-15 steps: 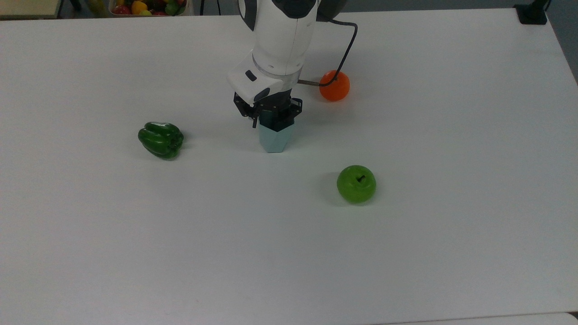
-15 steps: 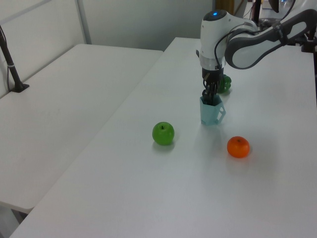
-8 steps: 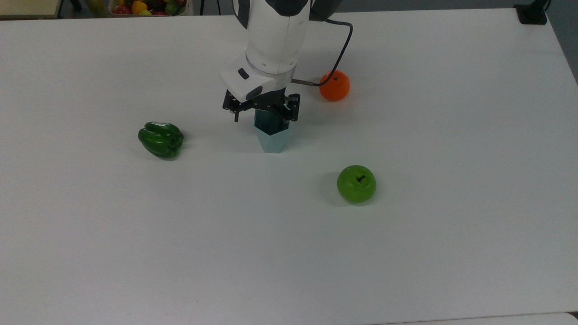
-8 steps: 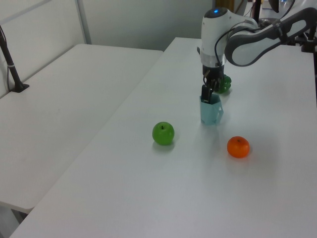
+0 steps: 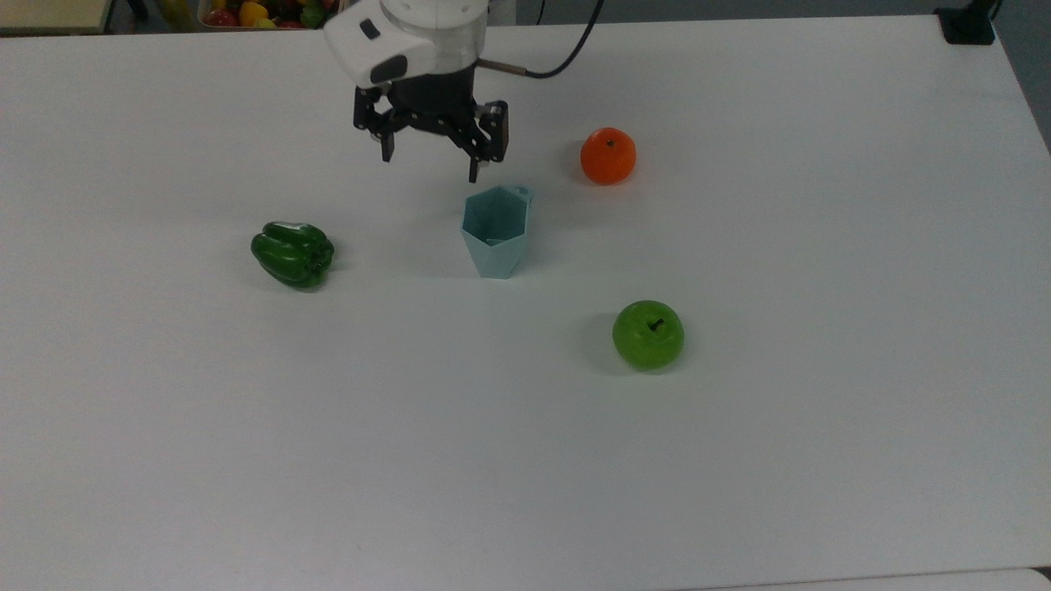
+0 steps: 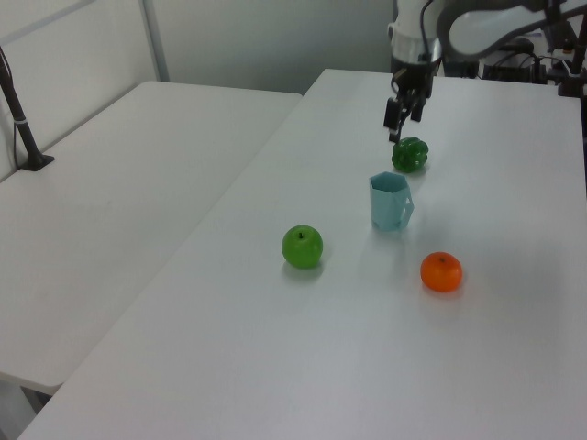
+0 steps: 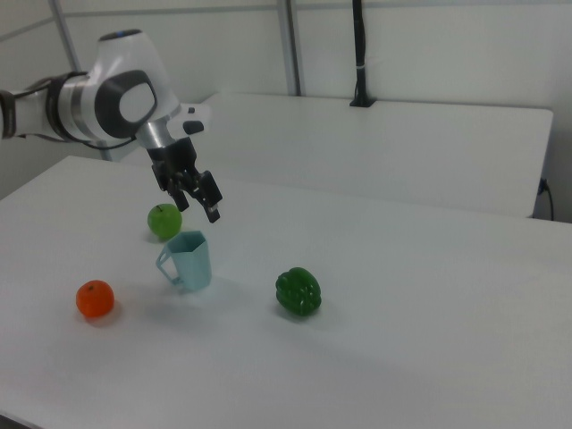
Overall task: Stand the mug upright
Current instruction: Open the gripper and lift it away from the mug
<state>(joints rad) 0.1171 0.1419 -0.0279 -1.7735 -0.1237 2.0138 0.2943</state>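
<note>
The pale light-blue faceted mug [image 5: 495, 233] [image 6: 390, 201] [image 7: 188, 260] stands upright on the white table [image 5: 739, 410], mouth up and handle toward the top view's upper right. Nothing holds it. My gripper [image 5: 430, 167] [image 6: 397, 122] [image 7: 194, 197] hangs open and empty above the table. It sits up and to the left of the mug in the top view, well clear of the rim.
A green bell pepper [image 5: 293, 254] lies at the top view's left of the mug. An orange [image 5: 608, 155] sits to the upper right and a green apple [image 5: 648, 333] to the lower right. A fruit bin [image 5: 267, 12] is beyond the far edge.
The gripper has opened and let go of the mug, then risen and drawn back toward the top view's upper left. The mug stays standing in the same spot.
</note>
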